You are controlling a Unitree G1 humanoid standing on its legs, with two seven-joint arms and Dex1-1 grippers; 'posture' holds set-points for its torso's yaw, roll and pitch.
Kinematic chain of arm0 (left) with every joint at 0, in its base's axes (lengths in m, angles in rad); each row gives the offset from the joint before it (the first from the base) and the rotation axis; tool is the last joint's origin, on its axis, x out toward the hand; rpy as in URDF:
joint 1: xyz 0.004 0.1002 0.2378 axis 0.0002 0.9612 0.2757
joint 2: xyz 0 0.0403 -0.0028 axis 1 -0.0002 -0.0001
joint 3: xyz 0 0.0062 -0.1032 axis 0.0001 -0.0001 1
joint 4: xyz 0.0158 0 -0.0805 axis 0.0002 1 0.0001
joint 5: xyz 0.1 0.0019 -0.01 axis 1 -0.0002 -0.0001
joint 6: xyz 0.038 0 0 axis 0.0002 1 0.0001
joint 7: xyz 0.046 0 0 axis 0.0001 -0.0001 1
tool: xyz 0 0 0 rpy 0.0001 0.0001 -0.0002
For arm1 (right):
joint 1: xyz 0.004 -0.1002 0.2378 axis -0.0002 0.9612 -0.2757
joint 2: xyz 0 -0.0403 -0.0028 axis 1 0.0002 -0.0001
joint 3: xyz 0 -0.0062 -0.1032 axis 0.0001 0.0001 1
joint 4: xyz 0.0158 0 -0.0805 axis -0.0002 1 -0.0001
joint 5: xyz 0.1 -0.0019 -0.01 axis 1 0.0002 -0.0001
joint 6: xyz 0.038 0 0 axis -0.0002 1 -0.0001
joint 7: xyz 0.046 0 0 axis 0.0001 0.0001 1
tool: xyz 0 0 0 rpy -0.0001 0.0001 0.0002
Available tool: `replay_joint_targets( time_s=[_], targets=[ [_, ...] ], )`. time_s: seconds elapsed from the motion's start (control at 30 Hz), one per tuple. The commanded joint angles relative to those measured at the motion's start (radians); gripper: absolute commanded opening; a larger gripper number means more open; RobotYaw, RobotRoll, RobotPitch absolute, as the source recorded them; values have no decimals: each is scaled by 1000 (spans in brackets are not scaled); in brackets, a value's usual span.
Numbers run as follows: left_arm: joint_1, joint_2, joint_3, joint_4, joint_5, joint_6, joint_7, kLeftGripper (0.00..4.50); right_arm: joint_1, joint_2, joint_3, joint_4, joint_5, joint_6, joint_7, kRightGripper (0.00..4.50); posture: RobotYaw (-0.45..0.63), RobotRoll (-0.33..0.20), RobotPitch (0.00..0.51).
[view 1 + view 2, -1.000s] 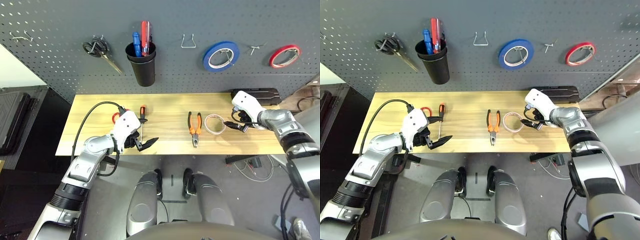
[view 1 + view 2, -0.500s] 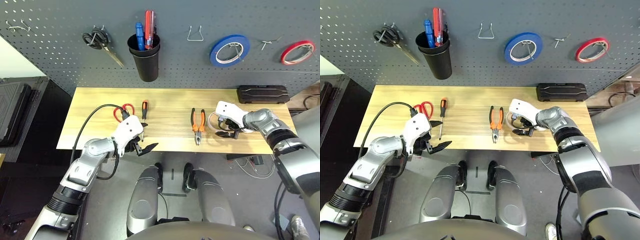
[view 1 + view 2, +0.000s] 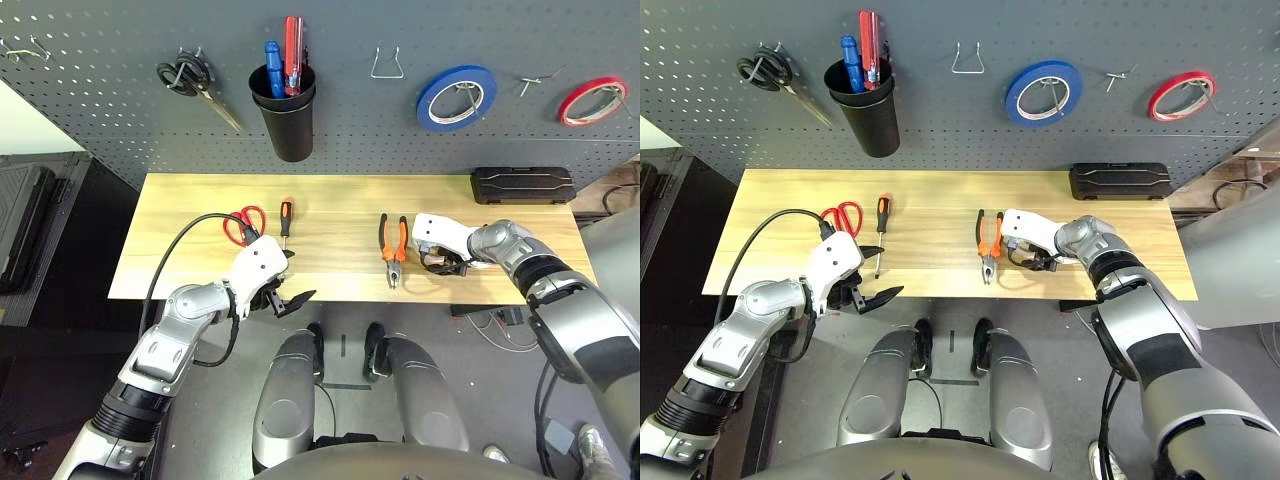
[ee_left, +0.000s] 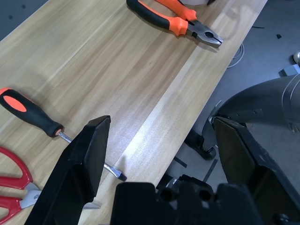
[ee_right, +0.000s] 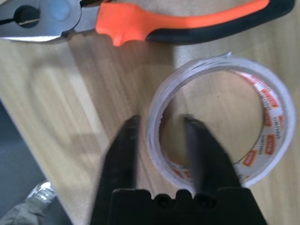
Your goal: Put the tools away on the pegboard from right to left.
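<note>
White, translucent tape roll [image 5: 225, 122] lies flat on the pale wooden table [image 3: 330, 205], just right of the orange-and-black-handled pliers [image 3: 391, 241]. Right gripper [image 5: 159, 140] is down over it, fingers slightly apart and straddling the roll's near wall, one inside the ring, one outside; not clamped. Left gripper [image 4: 159, 150] hangs at the table's front edge, jaws wide apart and empty, near the slim orange-black-handled screwdriver [image 3: 284, 222] and red-handled scissors [image 3: 240, 222]. Dark grey perforated pegboard [image 3: 120, 110] stands behind the table.
</note>
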Motion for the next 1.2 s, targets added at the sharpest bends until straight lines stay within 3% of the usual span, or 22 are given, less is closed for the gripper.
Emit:
replay_joint_targets(
  time_s=[0.03, 0.07, 0.3, 0.6, 0.77, 0.93, 1.2],
  targets=[
    [20, 1, -5, -23, 9, 5, 7, 4500, 19, -28, -11, 11, -1, 1, -29, 423, 252, 0, 294],
    [18, -2, -5, -20, 9, 1, 10, 4500, 23, -40, -21, 4, 9, -1, -34, 24, 252, 0, 289],
    [-2, -25, -1, -12, -9, -34, 12, 4500, 87, -120, -64, -75, 40, -65, -96, 24, 239, 0, 258],
    [-25, -58, 40, -32, -67, -70, -1, 4500, 376, -235, -194, -463, 115, -168, -298, 24, 218, 0, 208],
    [-42, -61, 61, -43, -92, -62, -5, 4500, 586, -219, -309, -742, 157, -137, -454, 24, 208, 0, 193],
    [-65, -67, 69, -40, -108, -59, -7, 4500, 721, -189, -375, -926, 154, -100, -568, 24, 195, 0, 183],
    [-101, -70, 70, -10, -123, -65, -16, 4500, 777, -173, -432, -1117, 130, -91, -671, 24, 164, 0, 170]
  ],
)
